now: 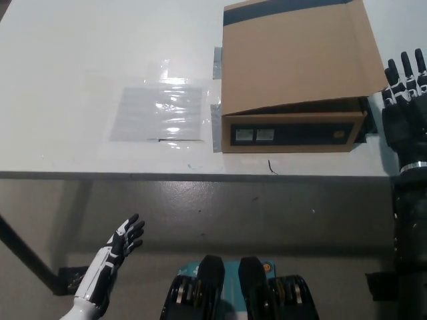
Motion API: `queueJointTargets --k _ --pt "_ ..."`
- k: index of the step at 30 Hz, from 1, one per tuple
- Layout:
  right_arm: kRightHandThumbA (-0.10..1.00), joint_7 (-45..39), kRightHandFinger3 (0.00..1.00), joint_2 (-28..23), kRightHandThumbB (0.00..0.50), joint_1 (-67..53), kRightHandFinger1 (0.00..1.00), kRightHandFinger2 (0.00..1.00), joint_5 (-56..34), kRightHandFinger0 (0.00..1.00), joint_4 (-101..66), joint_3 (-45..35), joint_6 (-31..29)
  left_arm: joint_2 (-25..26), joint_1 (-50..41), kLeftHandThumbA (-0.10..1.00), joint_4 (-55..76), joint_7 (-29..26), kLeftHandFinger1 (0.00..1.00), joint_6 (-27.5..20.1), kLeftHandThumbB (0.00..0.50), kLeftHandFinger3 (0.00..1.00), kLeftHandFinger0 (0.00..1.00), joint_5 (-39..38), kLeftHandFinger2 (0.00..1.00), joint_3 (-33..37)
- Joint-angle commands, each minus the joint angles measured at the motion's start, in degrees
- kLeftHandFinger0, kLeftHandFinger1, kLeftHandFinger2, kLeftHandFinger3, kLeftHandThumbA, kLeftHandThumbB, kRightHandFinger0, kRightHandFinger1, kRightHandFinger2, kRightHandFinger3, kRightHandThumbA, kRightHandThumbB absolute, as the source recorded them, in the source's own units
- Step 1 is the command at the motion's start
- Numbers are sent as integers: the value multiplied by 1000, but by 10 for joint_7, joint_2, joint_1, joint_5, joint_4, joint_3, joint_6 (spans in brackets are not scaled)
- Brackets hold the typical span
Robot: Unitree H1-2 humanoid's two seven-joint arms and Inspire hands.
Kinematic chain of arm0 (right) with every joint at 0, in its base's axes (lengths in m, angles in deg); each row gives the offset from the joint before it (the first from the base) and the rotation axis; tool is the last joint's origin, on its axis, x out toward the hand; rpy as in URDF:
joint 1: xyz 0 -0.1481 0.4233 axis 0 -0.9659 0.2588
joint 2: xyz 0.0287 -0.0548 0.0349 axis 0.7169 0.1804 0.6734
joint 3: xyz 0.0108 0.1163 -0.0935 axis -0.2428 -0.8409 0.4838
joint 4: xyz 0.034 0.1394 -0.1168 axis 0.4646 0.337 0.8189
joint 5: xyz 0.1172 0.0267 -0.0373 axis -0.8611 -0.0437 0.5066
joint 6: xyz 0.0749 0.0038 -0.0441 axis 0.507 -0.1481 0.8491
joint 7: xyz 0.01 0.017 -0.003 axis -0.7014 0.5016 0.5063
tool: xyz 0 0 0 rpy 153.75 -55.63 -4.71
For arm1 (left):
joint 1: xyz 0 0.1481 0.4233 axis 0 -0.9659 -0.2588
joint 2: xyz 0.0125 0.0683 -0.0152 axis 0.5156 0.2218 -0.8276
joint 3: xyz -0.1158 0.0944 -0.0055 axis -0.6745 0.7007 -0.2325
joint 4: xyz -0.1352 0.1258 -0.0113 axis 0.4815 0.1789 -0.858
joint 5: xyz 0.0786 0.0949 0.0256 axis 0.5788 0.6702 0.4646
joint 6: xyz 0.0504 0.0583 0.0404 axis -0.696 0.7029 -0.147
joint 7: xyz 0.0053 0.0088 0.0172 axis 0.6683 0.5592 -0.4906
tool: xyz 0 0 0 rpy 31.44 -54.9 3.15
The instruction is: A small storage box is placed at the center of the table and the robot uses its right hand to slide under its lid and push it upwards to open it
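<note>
A brown cardboard box (293,80) is seen on the white table (80,80), set toward the table's right part and close to its front edge, with its dark front face (290,135) turned to the robot. The box's lid (297,57) is lowered over the top, its front edge slanting so that it is raised a little more at the right than at the left. The black right hand (402,100) is held just beside the box's right front corner, at the level of the lid's edge, its fingers spread and straight, nothing being gripped; whether the lid is touched cannot be told. A clear plastic sheet (160,110) is laid flat on the table to the left of the box, just beside it. The white left hand (113,257) is kept well apart from the box, below the table's front edge, with its fingers extended and empty.
</note>
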Motion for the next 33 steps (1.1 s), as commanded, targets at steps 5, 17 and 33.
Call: queueJointTargets --k 5,17,33 --pt "1000 2 1000 30 267 40 1000 1000 -11 1000 -41 5 1 -1 5 1000 7 7 1000 -23 297 1000 1000 -4 1000 -1" --pt "1000 5 1000 59 268 53 1000 1000 -11 1000 -45 9 4 0 9 1000 5 9 1000 -25 298 1000 1000 -7 1000 -2" --pt "1000 29 1000 96 258 90 1000 1000 -16 1000 -62 22 24 1 6 1000 8 8 1000 -24 302 1000 1000 -3 1000 0"
